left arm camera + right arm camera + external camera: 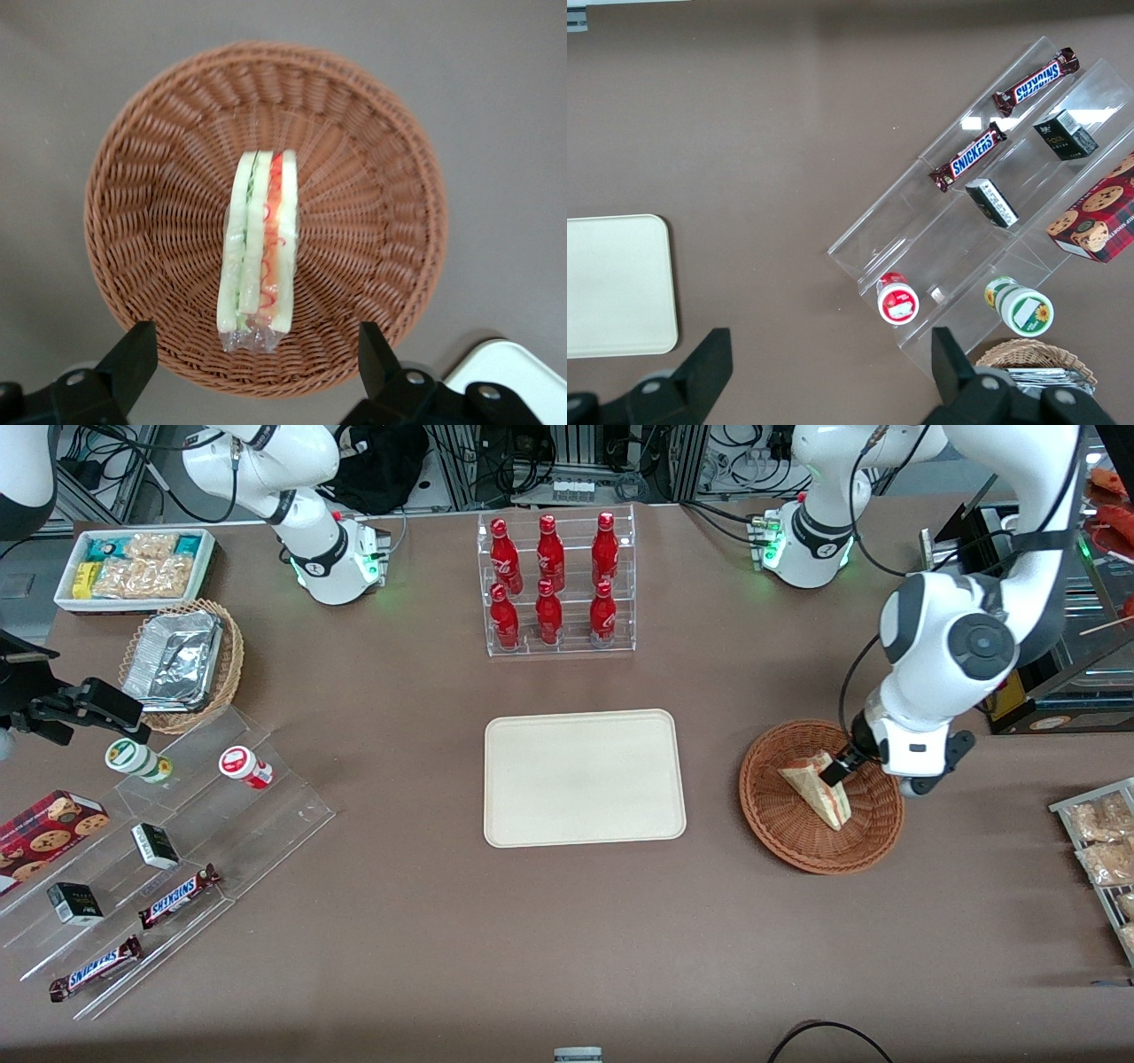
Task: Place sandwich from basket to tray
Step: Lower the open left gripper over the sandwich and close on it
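The front camera sits high and looks steeply down over the whole table; my gripper (pixel 837 769) shows at middle right of that frame, above the basket (pixel 819 850). My wrist camera looks straight down from close, past my spread fingers (pixel 133 354), at that same basket. The parked arm's wrist camera looks down on a tray (pixel 616 283) corner, which the front view shares.

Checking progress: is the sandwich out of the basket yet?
No. The sandwich lies in the basket, the open gripper above it.

Lab: cable racks (pixel 576 460), mock shop goods
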Controlling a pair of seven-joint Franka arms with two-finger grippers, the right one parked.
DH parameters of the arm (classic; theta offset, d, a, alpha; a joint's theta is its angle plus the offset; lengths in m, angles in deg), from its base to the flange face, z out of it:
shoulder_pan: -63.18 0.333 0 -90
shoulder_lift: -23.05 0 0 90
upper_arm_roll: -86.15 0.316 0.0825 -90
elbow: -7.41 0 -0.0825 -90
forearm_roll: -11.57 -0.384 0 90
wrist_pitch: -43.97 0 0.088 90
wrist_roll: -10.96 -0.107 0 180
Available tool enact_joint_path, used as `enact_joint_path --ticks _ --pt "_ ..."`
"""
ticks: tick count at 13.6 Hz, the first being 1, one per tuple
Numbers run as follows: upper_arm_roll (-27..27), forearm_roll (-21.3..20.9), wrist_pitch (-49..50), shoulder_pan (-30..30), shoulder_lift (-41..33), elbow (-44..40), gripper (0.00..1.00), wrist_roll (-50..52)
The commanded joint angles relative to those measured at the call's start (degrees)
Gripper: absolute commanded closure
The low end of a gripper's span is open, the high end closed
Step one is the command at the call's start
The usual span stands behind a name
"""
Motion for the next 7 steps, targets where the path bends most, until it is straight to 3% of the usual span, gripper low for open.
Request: enact_joint_path --ticks 1,7 --pt "-0.98 -0.18 -1.54 -0.12 -1.08 2.87 0.00 2.00" --pt "-0.99 -0.18 -5.49 0.41 2.70 4.46 0.00 2.09"
